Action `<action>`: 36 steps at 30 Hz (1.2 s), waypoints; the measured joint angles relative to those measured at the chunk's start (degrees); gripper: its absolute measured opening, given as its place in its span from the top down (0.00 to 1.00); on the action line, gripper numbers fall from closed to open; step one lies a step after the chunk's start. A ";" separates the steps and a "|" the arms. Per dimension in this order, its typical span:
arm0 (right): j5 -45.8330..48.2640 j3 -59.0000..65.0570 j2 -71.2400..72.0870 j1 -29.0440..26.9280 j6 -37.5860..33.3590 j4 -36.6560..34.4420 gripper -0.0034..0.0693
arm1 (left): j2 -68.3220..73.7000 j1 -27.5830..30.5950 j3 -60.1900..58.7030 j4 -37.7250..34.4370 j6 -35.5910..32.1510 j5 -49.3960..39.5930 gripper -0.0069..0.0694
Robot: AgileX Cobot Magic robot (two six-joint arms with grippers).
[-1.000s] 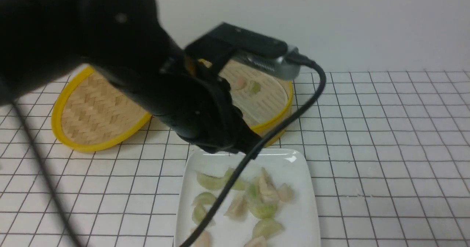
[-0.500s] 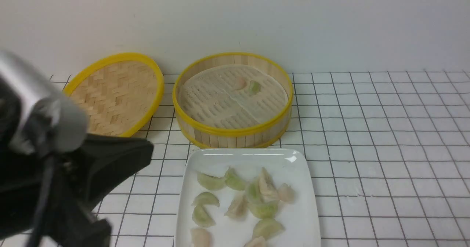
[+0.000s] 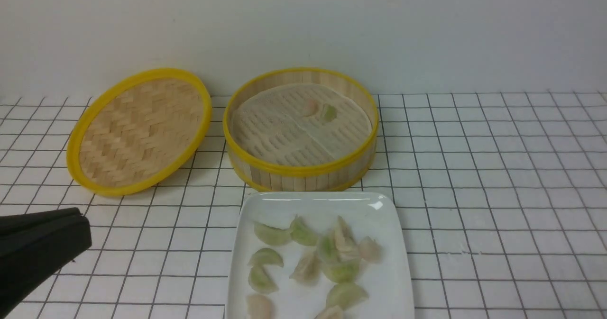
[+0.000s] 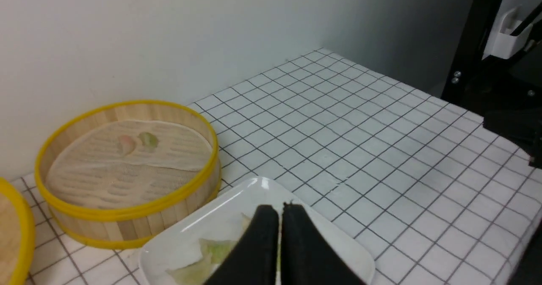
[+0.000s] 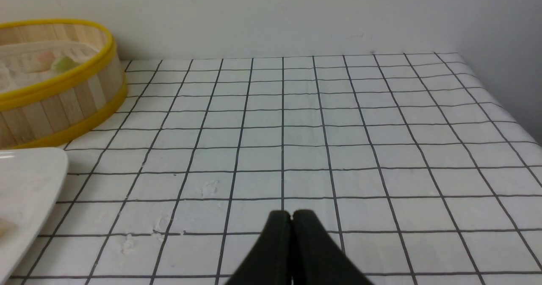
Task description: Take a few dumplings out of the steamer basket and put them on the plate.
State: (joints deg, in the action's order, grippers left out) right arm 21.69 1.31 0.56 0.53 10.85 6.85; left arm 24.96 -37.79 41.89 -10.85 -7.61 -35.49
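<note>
On the white plate (image 3: 384, 224) lie most dumplings (image 3: 308, 262), two more sit inside the steamer basket (image 3: 303, 169) just behind it. Left pincer (image 3: 78, 224) hangs empty at the counter's (image 3: 498, 191) near-left, tips together; right pincer (image 5: 291, 215) likewise pressed together, holding nothing.

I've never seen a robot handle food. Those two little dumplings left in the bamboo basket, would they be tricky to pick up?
Probably. The two dumplings look translucent and glossy, so likely soft and a bit slippery. They lie side by side on the steamer basket's pale liner, so pinching just one may nudge the other. Being so small beside the plate, they seem light, though a hard squeeze could tear them.
</note>
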 joint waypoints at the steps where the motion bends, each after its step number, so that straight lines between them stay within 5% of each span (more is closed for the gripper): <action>1: 0.00 0.00 0.00 0.00 0.00 0.00 0.97 | -0.24 0.11 -0.55 1.55 -0.35 0.67 0.92; 5: 0.00 0.00 0.00 -0.02 0.00 0.00 0.97 | -3.95 4.55 -7.09 4.59 -1.15 7.63 0.92; 11: 0.00 0.00 0.00 -0.02 0.00 0.00 0.97 | -15.43 20.92 -25.98 3.52 -1.15 20.60 0.92; 17: 0.00 0.00 0.00 -0.02 0.00 0.00 0.97 | -23.64 32.02 -41.80 3.36 -1.15 21.70 0.92; 22: 0.00 0.00 0.00 -0.02 0.00 0.00 0.97 | -25.52 34.45 -43.52 3.36 -1.15 14.77 0.92; 36: 0.00 0.00 0.00 -0.02 0.00 0.00 0.97 | -25.52 34.88 -43.53 3.48 -1.28 13.96 0.92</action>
State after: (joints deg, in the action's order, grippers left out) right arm 21.69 1.31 0.56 0.51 10.85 6.85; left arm -0.56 -2.90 -1.65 -7.37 -8.89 -21.53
